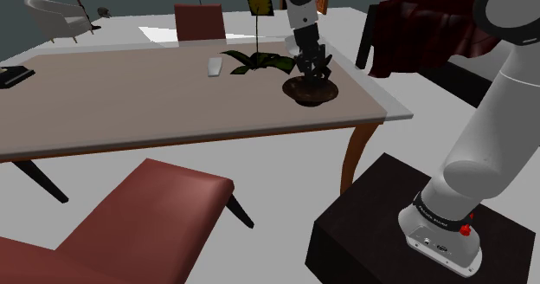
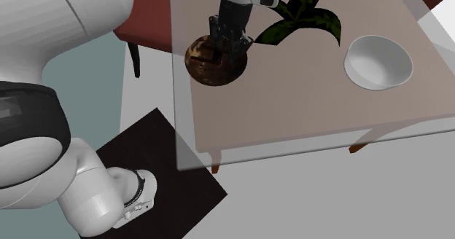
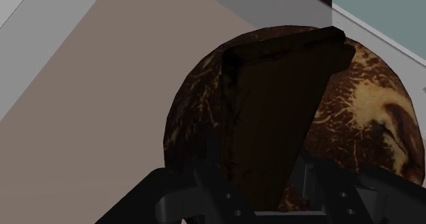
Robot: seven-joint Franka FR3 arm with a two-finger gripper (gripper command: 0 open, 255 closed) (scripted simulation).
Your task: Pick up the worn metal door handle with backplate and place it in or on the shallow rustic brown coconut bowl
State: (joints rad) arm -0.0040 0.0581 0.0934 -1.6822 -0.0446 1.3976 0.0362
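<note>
The door handle with its backplate (image 3: 280, 106), a dark brown flat piece, is clasped upright between the two black fingers of the gripper (image 3: 256, 183), which is closed on its lower part. In the wrist view it hangs directly over the coconut bowl (image 3: 362, 127). The bowl's mottled brown inside shows on both sides of the plate, and I cannot tell whether the plate's far end touches the bowl.

In the shoulder view the gripper (image 1: 311, 68) points down just above the bowl (image 1: 310, 92). The second exterior view shows the gripper (image 2: 230, 41) over the bowl's (image 2: 208, 66) rim on the plant side.

The bowl stands on the bench (image 1: 130, 100), close to the end edge that faces the stand (image 1: 363, 213) and away from the corners. Just beside the bowl, further in from that edge, lies a plant (image 2: 302, 19) with long dark green leaves spread flat on the top. Beyond the plant, nearer the middle of the bench, sits a white bowl (image 2: 378, 61).

A red chair (image 1: 156, 209) stands at the bench's near long edge in the shoulder view.
</note>
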